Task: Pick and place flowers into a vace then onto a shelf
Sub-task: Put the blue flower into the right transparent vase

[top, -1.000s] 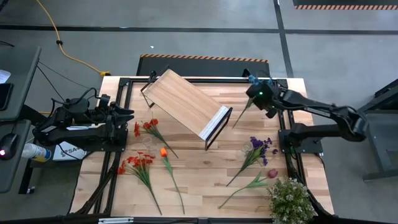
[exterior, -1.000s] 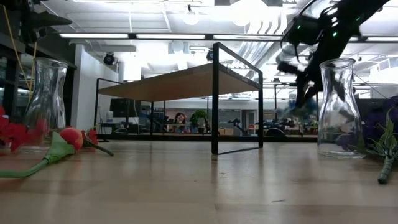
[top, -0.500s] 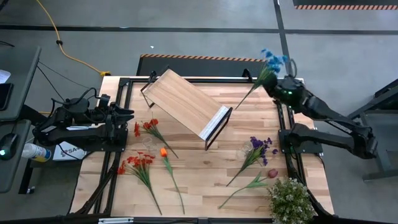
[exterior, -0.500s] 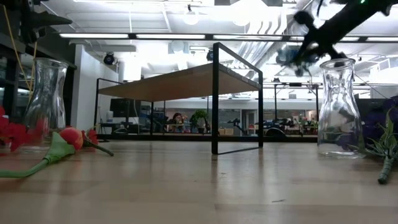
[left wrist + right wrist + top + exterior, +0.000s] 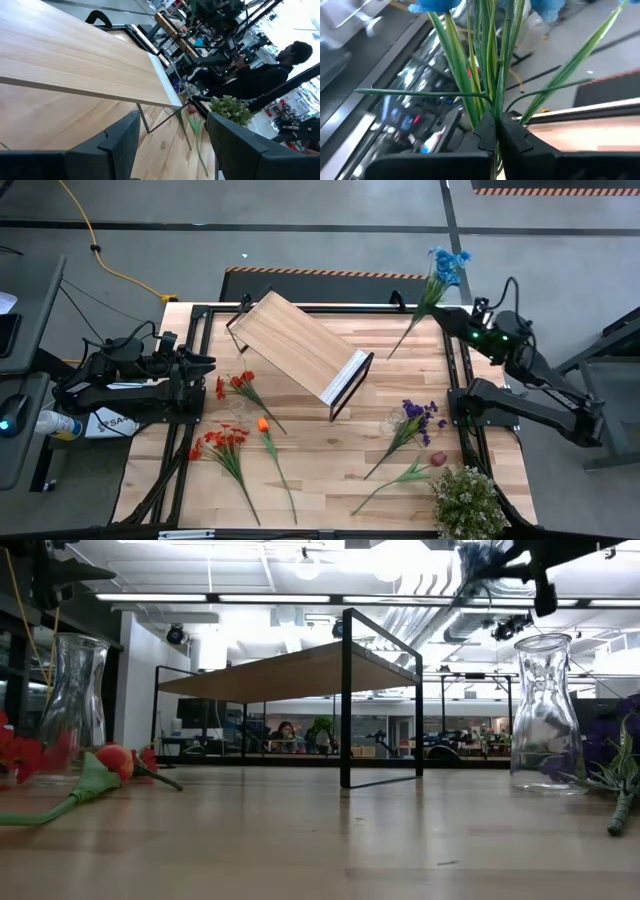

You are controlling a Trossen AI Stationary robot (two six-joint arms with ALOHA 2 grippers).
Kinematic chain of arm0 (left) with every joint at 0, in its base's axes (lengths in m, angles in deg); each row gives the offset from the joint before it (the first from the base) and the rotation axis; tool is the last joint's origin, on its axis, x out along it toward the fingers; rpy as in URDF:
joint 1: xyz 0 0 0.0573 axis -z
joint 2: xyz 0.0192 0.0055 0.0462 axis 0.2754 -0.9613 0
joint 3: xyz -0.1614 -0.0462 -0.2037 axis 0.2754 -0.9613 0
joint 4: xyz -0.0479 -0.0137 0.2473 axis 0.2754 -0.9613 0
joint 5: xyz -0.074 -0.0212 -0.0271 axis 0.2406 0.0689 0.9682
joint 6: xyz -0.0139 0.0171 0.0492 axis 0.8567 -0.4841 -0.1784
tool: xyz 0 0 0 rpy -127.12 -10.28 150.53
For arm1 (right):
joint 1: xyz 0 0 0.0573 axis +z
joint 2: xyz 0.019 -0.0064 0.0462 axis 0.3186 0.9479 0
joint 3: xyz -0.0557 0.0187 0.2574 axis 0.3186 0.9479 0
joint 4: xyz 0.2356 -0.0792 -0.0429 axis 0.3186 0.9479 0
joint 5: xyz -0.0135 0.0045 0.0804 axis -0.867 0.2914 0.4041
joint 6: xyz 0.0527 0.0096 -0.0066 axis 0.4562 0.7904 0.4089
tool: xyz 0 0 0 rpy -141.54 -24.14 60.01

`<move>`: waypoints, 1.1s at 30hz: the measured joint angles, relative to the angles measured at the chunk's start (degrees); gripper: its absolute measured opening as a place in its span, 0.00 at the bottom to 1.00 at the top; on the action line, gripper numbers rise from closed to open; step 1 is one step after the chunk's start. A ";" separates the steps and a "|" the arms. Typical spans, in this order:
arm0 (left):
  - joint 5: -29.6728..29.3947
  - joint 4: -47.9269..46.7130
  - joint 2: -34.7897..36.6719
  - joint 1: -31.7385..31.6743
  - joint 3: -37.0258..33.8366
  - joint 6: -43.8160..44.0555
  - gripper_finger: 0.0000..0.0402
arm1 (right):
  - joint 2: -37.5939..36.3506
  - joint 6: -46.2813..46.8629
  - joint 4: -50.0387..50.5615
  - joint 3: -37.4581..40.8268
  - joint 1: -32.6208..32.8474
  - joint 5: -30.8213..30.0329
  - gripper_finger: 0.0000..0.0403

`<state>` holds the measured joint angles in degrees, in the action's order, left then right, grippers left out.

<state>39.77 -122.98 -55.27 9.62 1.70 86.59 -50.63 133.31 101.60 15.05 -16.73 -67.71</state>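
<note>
My right gripper [image 5: 443,310] is raised over the table's far right corner, shut on a blue flower [image 5: 447,265] whose green stem slants down over the table. At the table's left edge my left gripper [image 5: 205,362] stands open on nothing, facing the shelf [image 5: 300,345], a light wood board on black legs. Red sprays [image 5: 222,442], an orange tulip [image 5: 263,424], purple blooms [image 5: 420,415] and a pink rose [image 5: 437,459] lie flat on the table. Two clear glass vases [image 5: 545,710] [image 5: 75,705] stand upright. My right gripper pinches the blue flower's bundle of stems and leaves [image 5: 492,107] between its two shut fingers, nearer the blooms than the stem's free end. The fingers come level from the table's right side and lie across the stem. The flower is tilted, blooms high past the far edge, free end [image 5: 390,355] low.
A bushy green plant [image 5: 465,500] with whitish blossoms stands at the near right corner. A black frame [image 5: 300,308] runs around the table top. A person [image 5: 280,75] shows beyond the table in the left wrist view.
My right gripper has risen and drawn back toward the table's far right corner, tipping from pointing down to about level, still shut on the blue flower. The flower has swung up with it, its blooms now out past the far edge.
</note>
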 joint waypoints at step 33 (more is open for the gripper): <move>0.00 -0.04 0.00 0.00 0.00 0.07 0.66 | -9.06 -25.09 -11.74 -0.04 0.00 44.27 0.00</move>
<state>39.77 -123.02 -55.27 9.61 1.70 86.66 -59.69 108.22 89.86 15.01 -16.73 -23.43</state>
